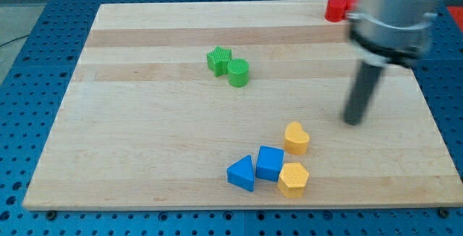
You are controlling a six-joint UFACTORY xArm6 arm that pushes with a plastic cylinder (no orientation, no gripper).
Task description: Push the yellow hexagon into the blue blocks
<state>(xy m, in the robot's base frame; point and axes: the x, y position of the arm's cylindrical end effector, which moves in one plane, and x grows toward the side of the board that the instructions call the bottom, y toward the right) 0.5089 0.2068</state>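
Pale, smooth, matt wooden board (145, 156) with visible grain under plastic-looking, softly sheened yellow hexagon (293, 179).

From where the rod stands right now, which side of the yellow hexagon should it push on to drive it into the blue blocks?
Contact the yellow hexagon on its face toward the view's right and push left. It already sits beside the blue cube, with the blue triangle beyond. My tip stands up and to the right, so it need not pass the yellow heart first.

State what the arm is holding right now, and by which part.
Nothing is held. The arm ends in a bare rod; my tip stands free on the board, up and to the view's right of the yellow hexagon, which already sits against the blue cube.
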